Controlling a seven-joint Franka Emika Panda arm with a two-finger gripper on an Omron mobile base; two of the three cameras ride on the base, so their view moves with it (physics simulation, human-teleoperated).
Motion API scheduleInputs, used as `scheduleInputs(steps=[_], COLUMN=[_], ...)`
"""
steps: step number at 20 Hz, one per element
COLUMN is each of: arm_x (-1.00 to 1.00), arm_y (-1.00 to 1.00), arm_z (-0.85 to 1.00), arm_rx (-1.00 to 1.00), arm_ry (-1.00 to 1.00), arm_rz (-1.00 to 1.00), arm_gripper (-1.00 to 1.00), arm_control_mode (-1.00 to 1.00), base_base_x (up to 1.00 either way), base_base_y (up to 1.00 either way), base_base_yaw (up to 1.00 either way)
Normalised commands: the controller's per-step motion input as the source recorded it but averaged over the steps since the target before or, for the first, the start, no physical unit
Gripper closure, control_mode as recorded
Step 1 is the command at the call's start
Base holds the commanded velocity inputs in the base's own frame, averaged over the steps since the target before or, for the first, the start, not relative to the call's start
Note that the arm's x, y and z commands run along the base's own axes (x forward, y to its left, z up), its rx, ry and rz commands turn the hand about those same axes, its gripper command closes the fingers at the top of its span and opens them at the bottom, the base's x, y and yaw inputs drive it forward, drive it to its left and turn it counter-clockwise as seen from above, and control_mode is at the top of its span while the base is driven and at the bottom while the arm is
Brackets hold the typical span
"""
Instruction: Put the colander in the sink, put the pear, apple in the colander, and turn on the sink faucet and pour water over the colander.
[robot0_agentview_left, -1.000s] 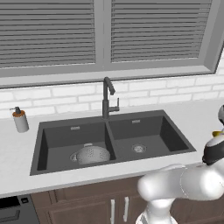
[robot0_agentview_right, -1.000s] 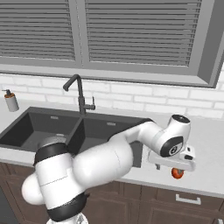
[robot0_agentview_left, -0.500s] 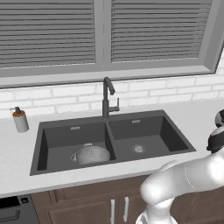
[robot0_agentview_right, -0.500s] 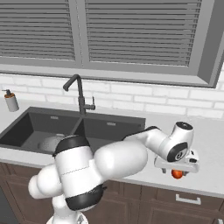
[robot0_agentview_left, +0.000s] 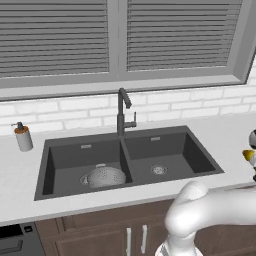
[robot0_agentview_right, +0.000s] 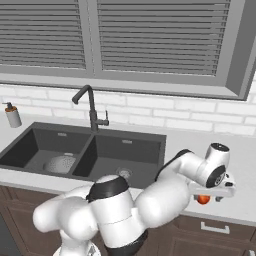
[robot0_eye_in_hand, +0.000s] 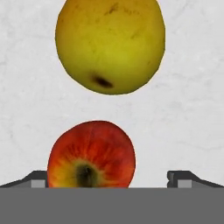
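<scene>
In the hand view the red apple (robot0_eye_in_hand: 91, 155) sits on the white counter between my gripper's (robot0_eye_in_hand: 111, 179) open fingers, nearer the left fingertip (robot0_eye_in_hand: 38, 178). The yellow-green pear (robot0_eye_in_hand: 110, 43) lies just beyond it, apart from it. From the right base view my gripper (robot0_agentview_right: 209, 196) hangs low over the apple (robot0_agentview_right: 202, 199) on the counter right of the sink (robot0_agentview_right: 125, 145). The silvery colander (robot0_agentview_left: 105, 176) rests in the sink's (robot0_agentview_left: 165, 150) left basin. The dark gooseneck faucet (robot0_agentview_left: 123, 111) stands behind the divider, and no water shows.
A grey soap dispenser (robot0_agentview_left: 22, 137) with a brown pump stands on the counter left of the sink. My white arm (robot0_agentview_right: 150, 200) stretches across the front right of the sink. The counter's front edge (robot0_agentview_right: 235, 220) runs close to the fruit.
My hand has shifted right and dropped lower, down to the apple. Its jaws stayed wide. The colander and fruit have not moved.
</scene>
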Motion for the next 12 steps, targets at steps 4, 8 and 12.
scheduleInputs(steps=[4,8,12], arm_x=[0.0,-0.02,-0.23], arm_y=[-0.02,0.21,0.18], arm_z=[-0.22,-0.19,-0.17], arm_rx=[0.0,0.0,0.0], arm_ry=[0.03,0.03,0.0], arm_rz=[0.07,0.08,0.05], arm_gripper=[-1.0,-1.0,-1.0], arm_control_mode=[-1.0,-1.0,-1.0], base_base_x=[0.0,0.0,0.0], base_base_y=[0.0,0.0,0.0], base_base_yaw=[0.0,0.0,0.0])
